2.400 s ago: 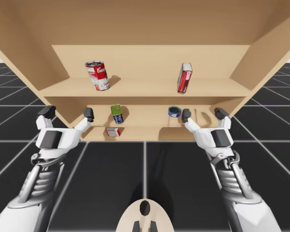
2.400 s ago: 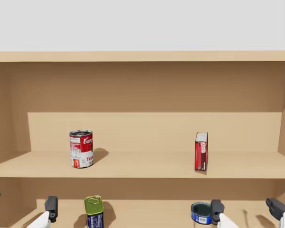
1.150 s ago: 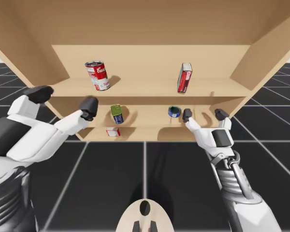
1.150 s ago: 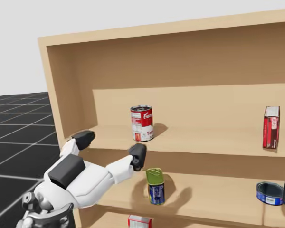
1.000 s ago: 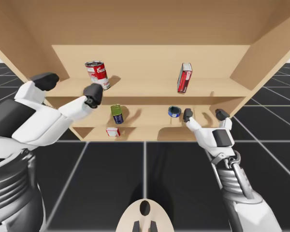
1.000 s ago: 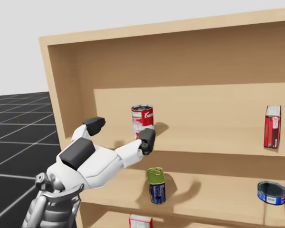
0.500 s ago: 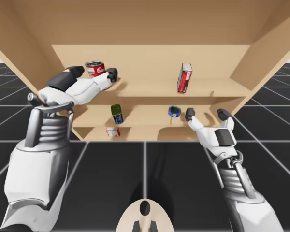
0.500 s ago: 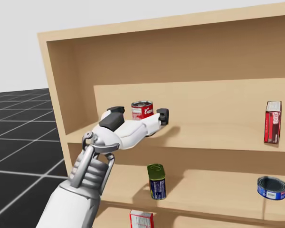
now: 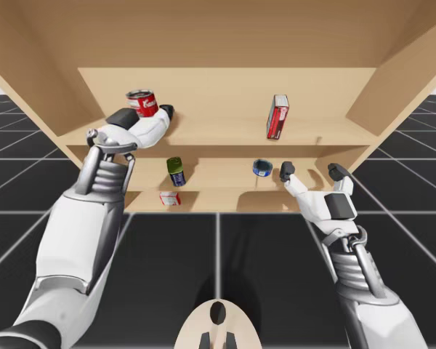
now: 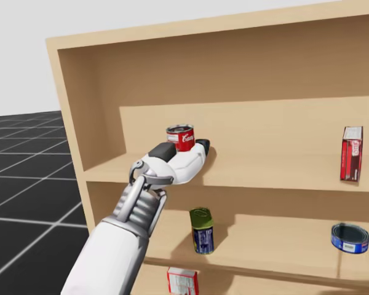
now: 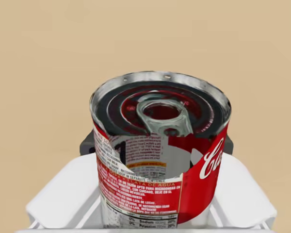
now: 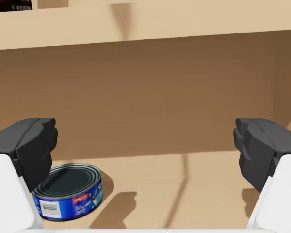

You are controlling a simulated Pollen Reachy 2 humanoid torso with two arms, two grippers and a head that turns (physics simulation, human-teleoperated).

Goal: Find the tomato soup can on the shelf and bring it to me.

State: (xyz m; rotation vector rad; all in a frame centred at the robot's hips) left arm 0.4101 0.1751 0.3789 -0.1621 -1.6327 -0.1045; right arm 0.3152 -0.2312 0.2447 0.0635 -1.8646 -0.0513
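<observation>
Shelf [image 9: 225, 134]: three cans, two boxes.
Right tool [image 9: 312, 173], fingers apart, faces flat blue can [image 12: 68, 191] on middle board, shared with green-topped can [image 9: 176, 172]; small box [image 9: 170, 198] below. Left tool [image 9: 143, 113] clamps tomato soup can [image 11: 160, 155] on upper board; red box [image 9: 277, 116] well apart.

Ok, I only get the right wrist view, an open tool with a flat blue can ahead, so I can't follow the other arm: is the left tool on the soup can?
Observer: Yes, the left tool is shut on the red and white can, a pad against each side.
Operator: Which shelf is that?
Observer: The upper shelf, near its left end.
Operator: Anything else by my blue can?
Observer: A green and blue can stands upright on the same middle shelf as the flat blue can, apart from it, toward the left arm's side.
</observation>
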